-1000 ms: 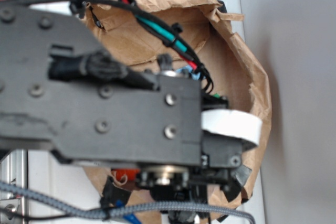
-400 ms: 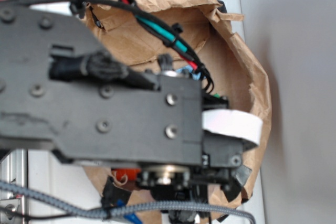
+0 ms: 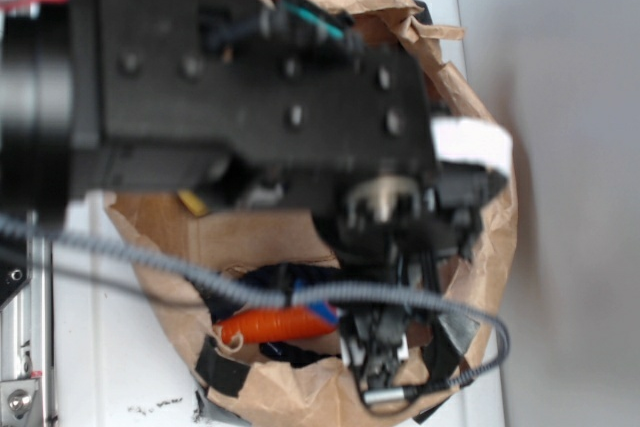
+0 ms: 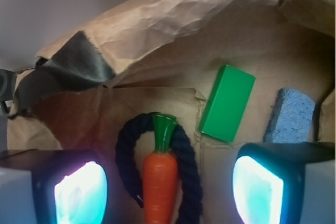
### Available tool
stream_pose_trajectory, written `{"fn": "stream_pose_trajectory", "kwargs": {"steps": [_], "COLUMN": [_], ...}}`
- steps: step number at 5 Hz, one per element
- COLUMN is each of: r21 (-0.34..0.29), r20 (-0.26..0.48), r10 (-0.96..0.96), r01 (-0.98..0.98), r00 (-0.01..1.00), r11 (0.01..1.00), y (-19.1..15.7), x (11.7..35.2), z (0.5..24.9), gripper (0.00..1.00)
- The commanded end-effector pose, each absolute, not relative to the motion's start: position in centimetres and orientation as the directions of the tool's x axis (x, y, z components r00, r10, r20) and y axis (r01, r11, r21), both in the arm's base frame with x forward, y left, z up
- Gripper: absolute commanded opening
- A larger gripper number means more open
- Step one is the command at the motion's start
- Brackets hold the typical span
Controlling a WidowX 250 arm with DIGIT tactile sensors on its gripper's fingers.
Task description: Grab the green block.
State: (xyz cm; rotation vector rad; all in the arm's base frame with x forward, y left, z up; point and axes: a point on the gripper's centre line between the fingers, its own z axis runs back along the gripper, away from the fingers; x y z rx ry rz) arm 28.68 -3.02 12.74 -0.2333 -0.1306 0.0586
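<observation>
From outside, my arm (image 3: pixel 250 97) blocks most of the paper bag (image 3: pixel 490 247); the carrot (image 3: pixel 275 325) shows, the green block does not.

At the wrist, my gripper (image 4: pixel 168 182) stands apart and empty. The green block (image 4: pixel 227 103) lies right of centre, beside the sponge (image 4: pixel 292 115). I judge I'm approaching; next, shift right and descend.

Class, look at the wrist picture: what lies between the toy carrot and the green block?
One side of the dark rope loop around the carrot, then bare brown paper up to the green block.
</observation>
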Motion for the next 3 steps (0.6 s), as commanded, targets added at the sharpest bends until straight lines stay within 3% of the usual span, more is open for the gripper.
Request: {"fn": "stream_pose_trajectory", "kwargs": {"steps": [1,3], "r21": [-0.249,-0.180], "r20": [0.165,0.239], "r10": [0.048,0.071], "r01": [-0.006,-0.028], "r00": [0.985,0.968], "r11": [0.968,0.983], "y": [1.7,-0.3], "x": [28.6,27.7], "z": [14.8,10.1], "gripper": [1.00,1.00]}}
